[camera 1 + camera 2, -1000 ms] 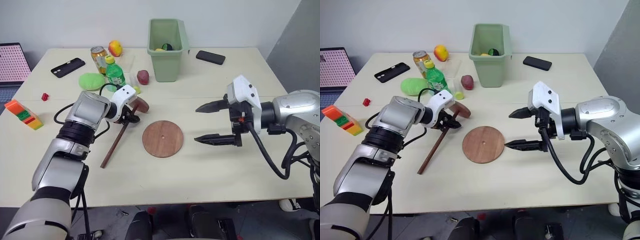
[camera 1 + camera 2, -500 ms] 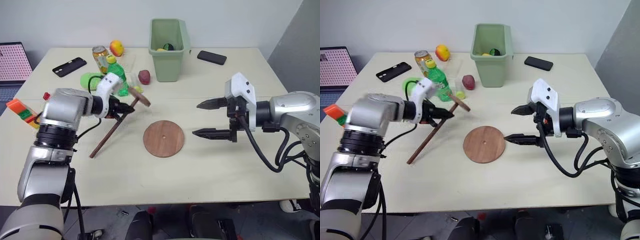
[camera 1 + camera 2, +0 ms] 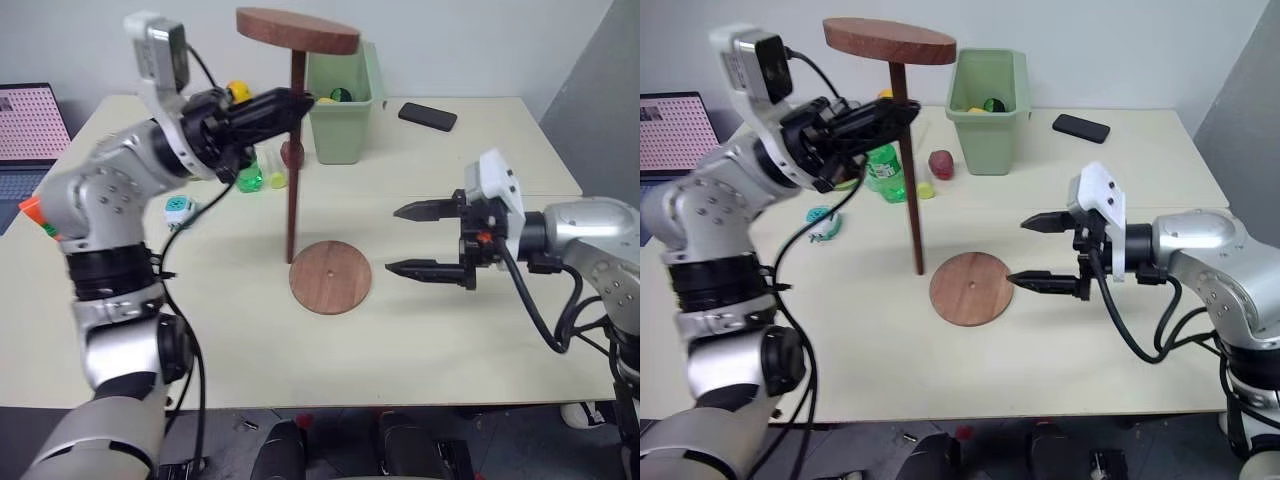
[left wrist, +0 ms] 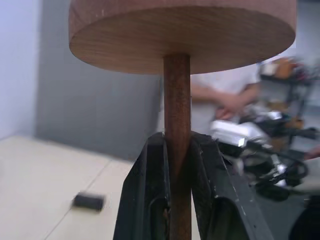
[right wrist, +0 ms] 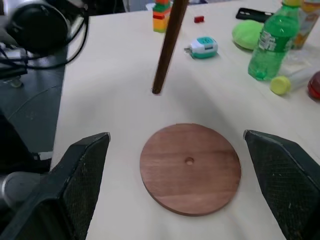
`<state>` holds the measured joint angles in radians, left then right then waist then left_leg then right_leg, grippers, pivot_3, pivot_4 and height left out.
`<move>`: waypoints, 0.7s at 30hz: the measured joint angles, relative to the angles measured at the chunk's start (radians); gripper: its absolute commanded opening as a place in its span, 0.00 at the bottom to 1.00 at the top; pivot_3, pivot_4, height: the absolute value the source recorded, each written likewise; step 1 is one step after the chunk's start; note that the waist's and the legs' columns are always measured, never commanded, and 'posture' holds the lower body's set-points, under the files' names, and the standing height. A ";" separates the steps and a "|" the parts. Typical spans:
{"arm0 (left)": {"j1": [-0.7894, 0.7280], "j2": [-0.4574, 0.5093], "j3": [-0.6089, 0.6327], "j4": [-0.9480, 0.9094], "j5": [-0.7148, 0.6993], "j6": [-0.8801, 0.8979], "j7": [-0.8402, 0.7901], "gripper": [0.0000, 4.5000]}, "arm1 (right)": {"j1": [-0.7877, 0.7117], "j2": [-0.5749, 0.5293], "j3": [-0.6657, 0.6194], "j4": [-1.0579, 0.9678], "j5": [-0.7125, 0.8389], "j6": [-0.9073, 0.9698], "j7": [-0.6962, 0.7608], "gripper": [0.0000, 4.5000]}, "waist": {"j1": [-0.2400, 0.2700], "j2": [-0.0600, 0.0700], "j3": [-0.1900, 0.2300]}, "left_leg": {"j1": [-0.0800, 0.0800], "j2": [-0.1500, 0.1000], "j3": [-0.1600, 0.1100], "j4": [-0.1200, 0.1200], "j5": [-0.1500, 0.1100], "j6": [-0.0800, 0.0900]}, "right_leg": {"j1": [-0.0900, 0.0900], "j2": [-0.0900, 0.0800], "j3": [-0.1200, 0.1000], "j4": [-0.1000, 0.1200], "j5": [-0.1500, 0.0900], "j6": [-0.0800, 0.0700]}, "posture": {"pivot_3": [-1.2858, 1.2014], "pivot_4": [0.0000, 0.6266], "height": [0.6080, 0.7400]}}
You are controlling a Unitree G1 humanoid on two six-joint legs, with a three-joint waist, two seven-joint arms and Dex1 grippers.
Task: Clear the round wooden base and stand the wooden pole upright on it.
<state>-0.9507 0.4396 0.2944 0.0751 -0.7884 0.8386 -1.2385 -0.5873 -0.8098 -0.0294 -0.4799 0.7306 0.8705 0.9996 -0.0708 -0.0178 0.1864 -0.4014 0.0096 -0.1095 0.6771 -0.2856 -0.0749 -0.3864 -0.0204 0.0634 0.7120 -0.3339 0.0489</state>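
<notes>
My left gripper (image 3: 291,101) is shut on the wooden pole (image 3: 294,170) high up, just under the disc (image 3: 297,30) fixed at its top end. The rod hangs nearly upright. Its lower end (image 5: 157,90) is in the air above the table, a little to the left of the round wooden base (image 3: 329,276). The base lies flat with nothing on it and its small centre hole (image 5: 189,161) showing. My right gripper (image 3: 392,239) is open, level, just right of the base. In the left wrist view both fingers (image 4: 150,190) clamp the rod (image 4: 176,100).
A green bin (image 3: 338,90) and a black phone (image 3: 427,116) are at the back. A green bottle (image 3: 883,168), a red fruit (image 3: 941,163) and a teal tape measure (image 3: 178,208) lie behind and left of the pole. A person (image 4: 225,100) stands beyond the table.
My left arm has risen and turned, lifting the pole off the table from a slant to nearly upright with its disc on top. The right gripper has stayed open beside the base.
</notes>
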 measured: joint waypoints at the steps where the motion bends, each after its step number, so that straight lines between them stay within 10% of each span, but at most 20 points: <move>1: 0.025 -0.030 -0.014 -0.004 -0.004 -0.040 -0.014 0.06 | 0.031 0.000 -0.010 -0.008 0.014 -0.010 0.011 1.00 | 0.005 0.000 0.000 | 0.000 0.000 0.000 0.000 0.000 0.000 | 0.000 0.000 0.000 0.000 0.000 0.000 | 0.52 0.24 1.00; 21: 0.150 -0.117 -0.217 0.192 0.219 -0.501 -0.061 0.06 | 0.148 0.004 -0.057 -0.057 0.077 -0.036 -0.016 1.00 | 0.015 0.000 0.000 | 0.001 0.000 0.001 0.000 -0.002 0.003 | 0.001 0.001 0.001 0.000 0.000 0.000 | 0.52 0.24 1.00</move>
<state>-0.8004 0.3226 0.0776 0.2672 -0.5693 0.3380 -1.2999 -0.4396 -0.8063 -0.0860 -0.5373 0.8078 0.8341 0.9838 -0.0557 -0.0179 0.1864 -0.4007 0.0093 -0.1088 0.6771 -0.2873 -0.0719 -0.3858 -0.0198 0.0644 0.7115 -0.3339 0.0489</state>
